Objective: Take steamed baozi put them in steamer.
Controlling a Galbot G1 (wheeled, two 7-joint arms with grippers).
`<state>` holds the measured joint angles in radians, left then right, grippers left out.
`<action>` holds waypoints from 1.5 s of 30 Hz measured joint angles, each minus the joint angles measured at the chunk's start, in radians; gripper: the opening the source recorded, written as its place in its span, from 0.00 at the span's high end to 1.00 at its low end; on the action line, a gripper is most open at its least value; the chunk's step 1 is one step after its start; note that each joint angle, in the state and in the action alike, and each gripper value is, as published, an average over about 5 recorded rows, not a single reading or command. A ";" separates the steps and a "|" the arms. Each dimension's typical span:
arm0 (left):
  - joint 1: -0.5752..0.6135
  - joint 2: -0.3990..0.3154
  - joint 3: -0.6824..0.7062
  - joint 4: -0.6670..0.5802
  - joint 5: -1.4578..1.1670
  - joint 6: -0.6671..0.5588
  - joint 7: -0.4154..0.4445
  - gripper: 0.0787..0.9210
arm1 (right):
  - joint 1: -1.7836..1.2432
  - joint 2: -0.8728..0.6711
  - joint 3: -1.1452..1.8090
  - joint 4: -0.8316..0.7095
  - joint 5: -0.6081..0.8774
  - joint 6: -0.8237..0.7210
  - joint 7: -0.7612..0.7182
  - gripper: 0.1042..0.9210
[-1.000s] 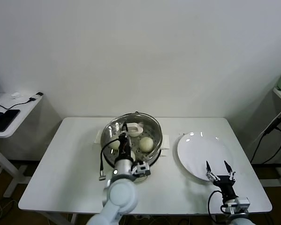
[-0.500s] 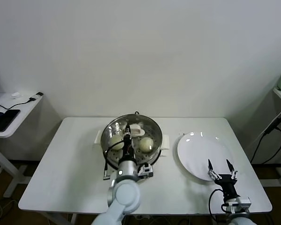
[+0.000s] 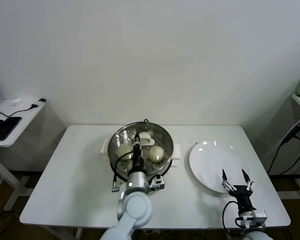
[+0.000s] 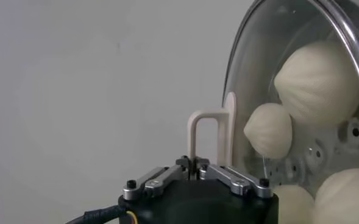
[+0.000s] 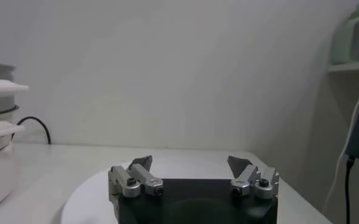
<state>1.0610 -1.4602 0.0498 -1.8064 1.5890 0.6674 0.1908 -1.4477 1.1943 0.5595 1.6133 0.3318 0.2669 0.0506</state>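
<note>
Baozi (image 4: 318,82) inside steamer (image 3: 162,137), left tool (image 4: 193,162) clamped on glass lid (image 4: 277,85) — plate (image 3: 210,175) bare

Cream-white baozi (image 3: 156,153), shiny steel steamer (image 3: 165,136), white plate (image 3: 215,162).

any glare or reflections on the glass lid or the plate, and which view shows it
Head view: bright glints on the flat white plate near its far rim, and sheen on the round glass lid over the shiny steel steamer. Left wrist view: the left gripper holds the lid's handle; the pale round baozi show clearly through the glass.
</note>
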 measured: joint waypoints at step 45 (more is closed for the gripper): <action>0.371 0.171 -0.642 -0.264 -1.632 -0.536 -0.257 0.12 | -0.014 -0.003 -0.033 0.058 0.019 0.017 0.003 0.12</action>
<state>1.4324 -1.2891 -0.5927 -2.0705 -0.0433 0.1315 -0.0664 -1.4615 1.1916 0.5266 1.6716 0.3511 0.2842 0.0539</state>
